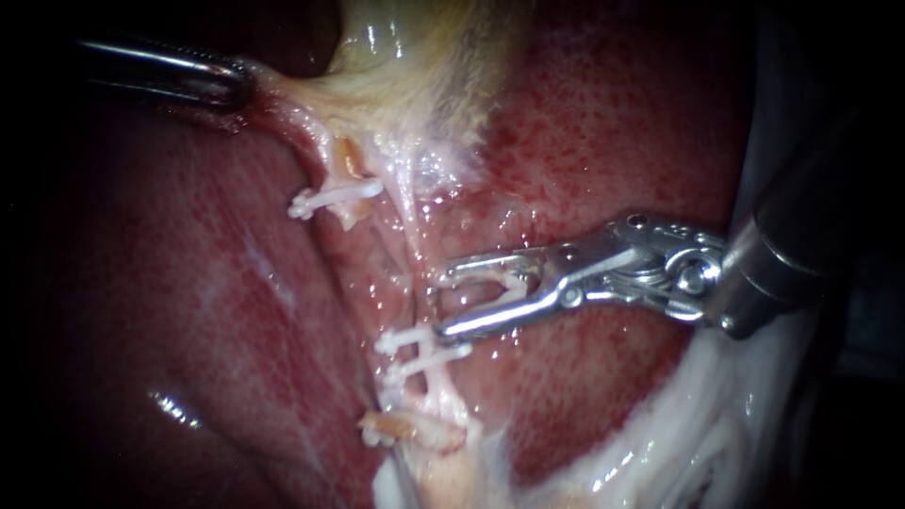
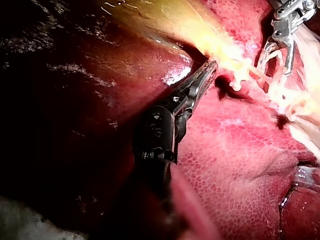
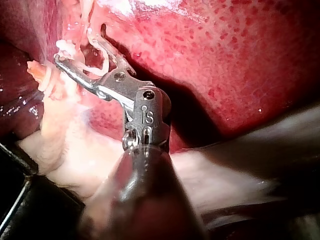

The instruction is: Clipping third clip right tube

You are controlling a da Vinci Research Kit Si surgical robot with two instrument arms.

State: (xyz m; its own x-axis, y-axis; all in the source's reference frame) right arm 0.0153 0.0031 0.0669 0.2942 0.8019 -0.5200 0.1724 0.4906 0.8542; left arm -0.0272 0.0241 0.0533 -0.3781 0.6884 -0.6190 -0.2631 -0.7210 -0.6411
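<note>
The right tube (image 1: 416, 247) runs down the middle of the liver bed, pale and thin. Two white clips (image 1: 412, 340) sit across it low down, one just under the other. Another white clip (image 1: 336, 196) crosses the left tube. My right instrument (image 1: 445, 300) comes in from the right; its jaws stand wide apart with a white clip (image 1: 502, 285) held between them, the tips right at the tube just above the two clips. My left instrument (image 1: 236, 87) at the upper left is shut on pale gallbladder tissue (image 1: 311, 99) and holds it taut. The left wrist view shows that grip (image 2: 209, 67).
Red mottled liver (image 1: 603, 123) surrounds the tubes on both sides. Yellowish gallbladder (image 1: 415, 57) lies above them. Whitish fatty tissue (image 1: 679, 443) fills the lower right under my right instrument's shaft. A frayed tube stump (image 1: 405, 429) lies below the two clips.
</note>
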